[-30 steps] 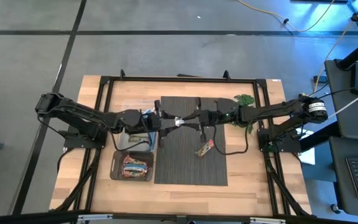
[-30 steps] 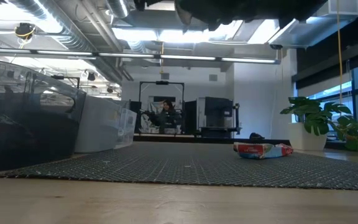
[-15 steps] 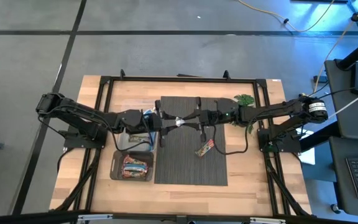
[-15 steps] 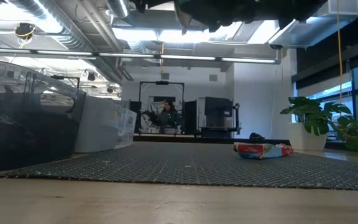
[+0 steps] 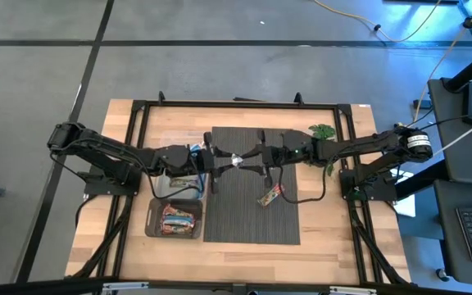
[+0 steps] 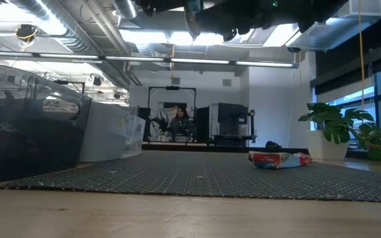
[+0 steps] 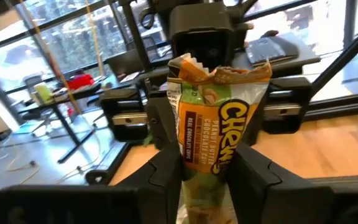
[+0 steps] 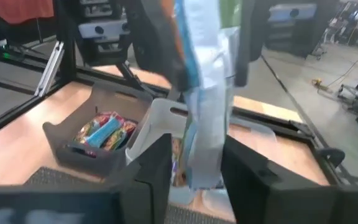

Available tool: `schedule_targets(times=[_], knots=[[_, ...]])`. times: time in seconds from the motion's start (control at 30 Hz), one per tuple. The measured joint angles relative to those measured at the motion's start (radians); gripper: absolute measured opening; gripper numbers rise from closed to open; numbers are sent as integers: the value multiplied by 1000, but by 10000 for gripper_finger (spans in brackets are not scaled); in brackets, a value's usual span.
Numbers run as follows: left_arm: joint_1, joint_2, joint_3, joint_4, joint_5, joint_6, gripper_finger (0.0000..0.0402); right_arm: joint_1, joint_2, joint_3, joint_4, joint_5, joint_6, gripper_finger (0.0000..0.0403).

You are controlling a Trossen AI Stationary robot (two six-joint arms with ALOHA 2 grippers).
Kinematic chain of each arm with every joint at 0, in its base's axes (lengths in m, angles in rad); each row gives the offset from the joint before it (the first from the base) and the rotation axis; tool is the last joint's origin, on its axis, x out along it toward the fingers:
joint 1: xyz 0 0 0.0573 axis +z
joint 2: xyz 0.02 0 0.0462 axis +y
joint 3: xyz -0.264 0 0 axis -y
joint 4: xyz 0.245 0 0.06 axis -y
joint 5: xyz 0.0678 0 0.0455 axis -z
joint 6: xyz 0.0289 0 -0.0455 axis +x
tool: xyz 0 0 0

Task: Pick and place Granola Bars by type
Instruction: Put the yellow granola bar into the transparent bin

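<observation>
Left wrist view: left gripper (image 7: 204, 171) clamped on Chewy granola bar (image 7: 213, 124); right gripper (image 8: 194, 165) loosening opposite. Light, crinkly, slippery wrapper; best pinched mid-body.

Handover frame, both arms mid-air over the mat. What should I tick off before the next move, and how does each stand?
1. Left gripper jaws clamped on the granola bar: ok.
2. Right gripper free of that bar: cannot tell.
3. Bar lifted off the mat: ok.
4. White bin and dark bin near the left arm: ok.
5. Loose bar lies away from both grippers: ok.
</observation>
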Motion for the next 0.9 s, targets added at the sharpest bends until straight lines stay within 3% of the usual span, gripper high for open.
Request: schedule_targets(times=[0.27,0.53,0.9], knots=[[2,-34,0,-193,-123,-51,97,0,0,0,-225,24,3,190],[59,-88,2,-574,-313,-163,97,0,0,0,-448,113,52,200],[268,-95,2,-1012,-126,-356,97,0,0,-1,-620,112,62,200]])
